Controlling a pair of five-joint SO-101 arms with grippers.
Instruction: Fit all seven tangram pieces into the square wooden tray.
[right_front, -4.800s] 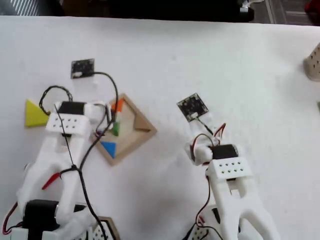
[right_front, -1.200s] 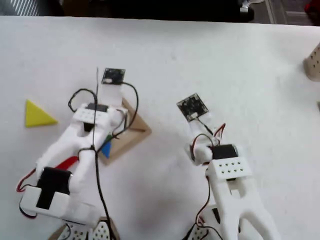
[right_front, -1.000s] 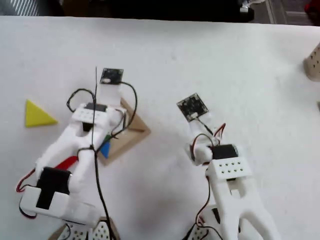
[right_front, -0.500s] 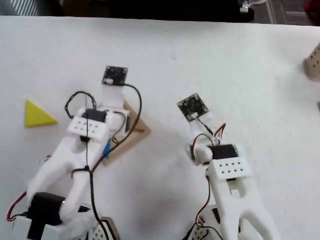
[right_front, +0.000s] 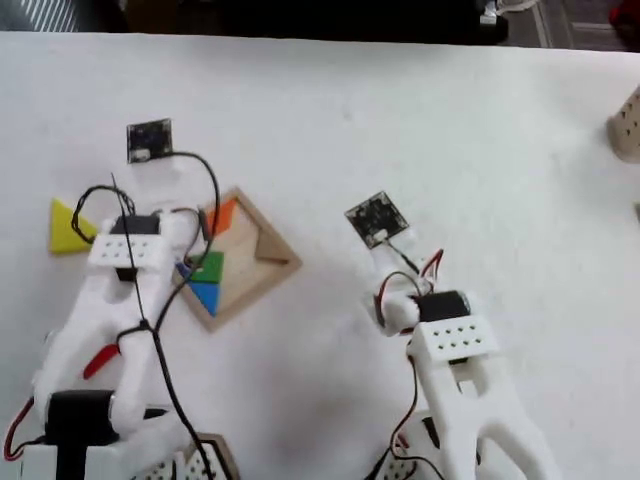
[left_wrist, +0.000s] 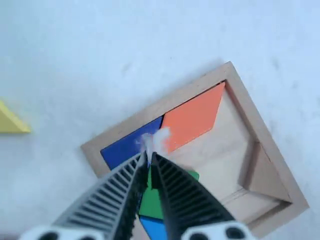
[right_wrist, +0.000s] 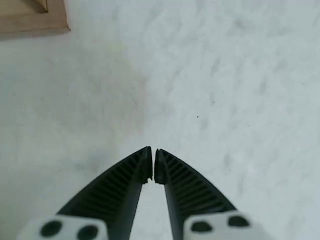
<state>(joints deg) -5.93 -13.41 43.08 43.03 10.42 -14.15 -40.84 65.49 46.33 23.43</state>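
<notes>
Clearly the job is partway done: the square wooden tray (left_wrist: 260, 132) already holds an orange parallelogram (left_wrist: 192, 117), a dark blue piece (left_wrist: 120, 149) beside it, a green piece (left_wrist: 152, 200) and a lighter blue triangle (left_wrist: 152, 227), all lying flat against one another along one side. The rest of the tray floor reads as bare wood with a few seams, and I cannot tell whether those are pale pieces or empty space. A yellow triangle (right_front: 68, 228) lies out on the white counter (right_front: 450, 130), well apart from the tray, so at least that one is left to fetch and fit. The left end effector (left_wrist: 150, 161) is clenched with nothing between its jaws, its tips over the line where the dark blue and orange pieces meet. The right end effector (right_wrist: 153, 167) is likewise clenched and empty, over bare counter near a tray corner. No legible writing or label can be made out on the tray or pieces.
</notes>
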